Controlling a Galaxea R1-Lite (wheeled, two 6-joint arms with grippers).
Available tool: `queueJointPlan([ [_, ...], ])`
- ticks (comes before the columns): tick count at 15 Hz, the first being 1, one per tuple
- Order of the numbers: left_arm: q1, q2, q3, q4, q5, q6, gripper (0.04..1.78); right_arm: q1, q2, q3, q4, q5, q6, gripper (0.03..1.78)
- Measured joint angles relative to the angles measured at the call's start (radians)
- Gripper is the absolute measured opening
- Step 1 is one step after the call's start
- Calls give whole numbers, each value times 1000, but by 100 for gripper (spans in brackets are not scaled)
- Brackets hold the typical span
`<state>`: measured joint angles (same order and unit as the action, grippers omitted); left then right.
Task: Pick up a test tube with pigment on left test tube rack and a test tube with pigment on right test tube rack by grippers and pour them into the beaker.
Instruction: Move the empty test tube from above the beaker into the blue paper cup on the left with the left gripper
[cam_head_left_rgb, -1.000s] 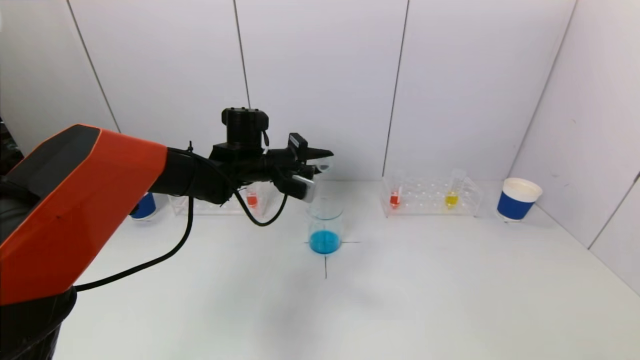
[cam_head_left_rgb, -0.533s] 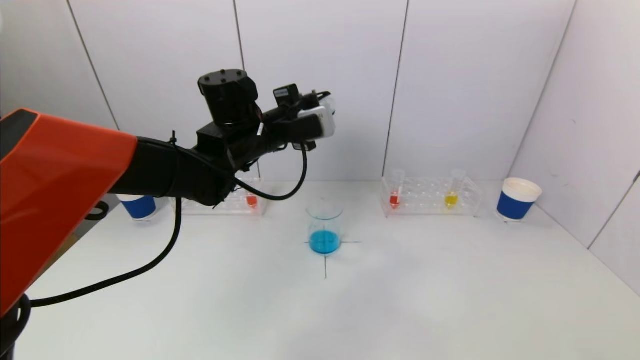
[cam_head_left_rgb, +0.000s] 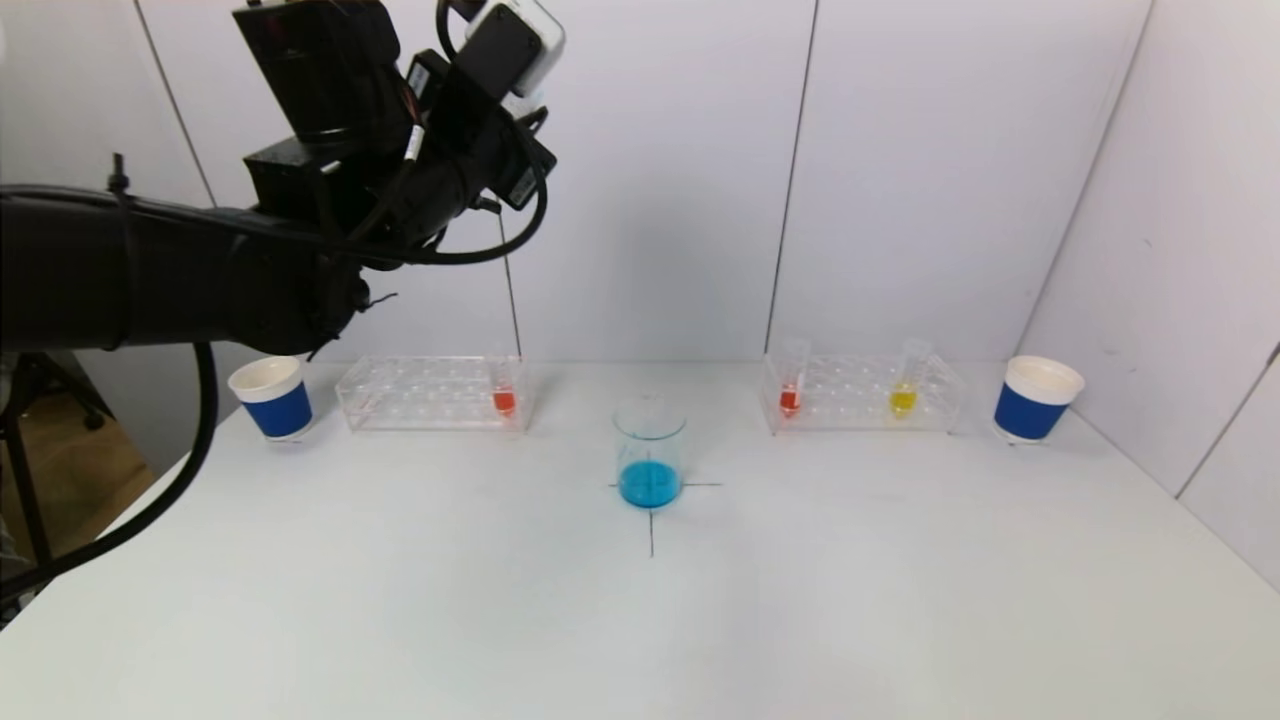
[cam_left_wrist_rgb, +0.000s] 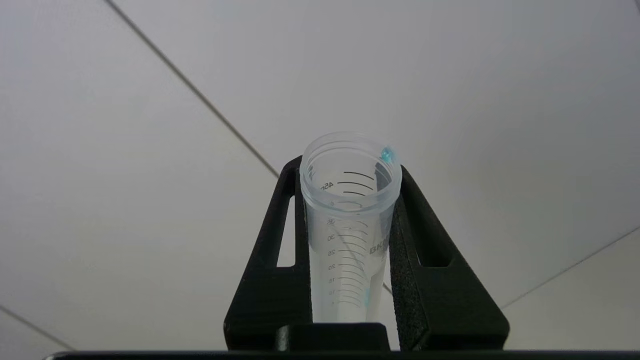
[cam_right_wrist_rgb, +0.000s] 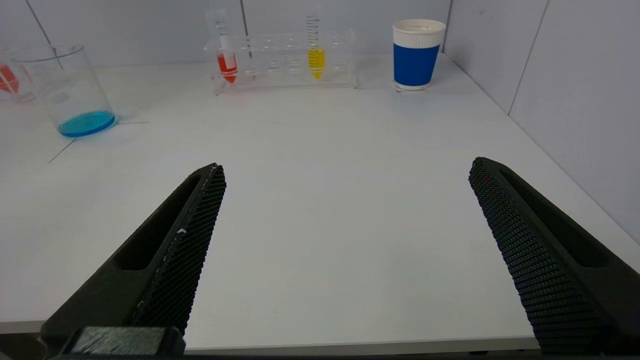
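Lifted since a second ago, when it hung tipped over the beaker, the left gripper (cam_left_wrist_rgb: 350, 200) now sits high up against the back wall, above the left test tube rack (cam_head_left_rgb: 432, 393), and its jaws stay clamped on an emptied test tube (cam_left_wrist_rgb: 350, 220); only a blue droplet clings at the tube's rim, and a faint blue smear seems to sit lower on its wall, though that is hard to make out. On the table (cam_head_left_rgb: 700, 620) below, the beaker (cam_head_left_rgb: 650, 450) stands on a drawn cross mark with blue liquid in its bottom. One red-filled tube (cam_head_left_rgb: 503, 395) remains at the left rack's inner end. The right test tube rack (cam_head_left_rgb: 862, 395) holds a red tube (cam_head_left_rgb: 790, 392) and a yellow tube (cam_head_left_rgb: 904, 392). Blue-banded paper cups stand at the outer end of each rack, one left (cam_head_left_rgb: 270, 397), one right (cam_head_left_rgb: 1036, 398). The right gripper (cam_right_wrist_rgb: 345, 225) hangs low over the table's near edge, jaws spread wide and holding nothing.
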<state>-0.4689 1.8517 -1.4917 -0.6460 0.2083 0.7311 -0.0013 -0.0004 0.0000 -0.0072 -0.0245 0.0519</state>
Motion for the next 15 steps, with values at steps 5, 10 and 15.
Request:
queueJointPlan([
  [5,5,-115,-70,284,280,-257,45,0,0,0,0,0,0,177],
  [10,97,-146,-162,448,400,-409,45,0,0,0,0,0,0,177],
  [15,311,-143,-165,527,237,-518,45,0,0,0,0,0,0,177],
])
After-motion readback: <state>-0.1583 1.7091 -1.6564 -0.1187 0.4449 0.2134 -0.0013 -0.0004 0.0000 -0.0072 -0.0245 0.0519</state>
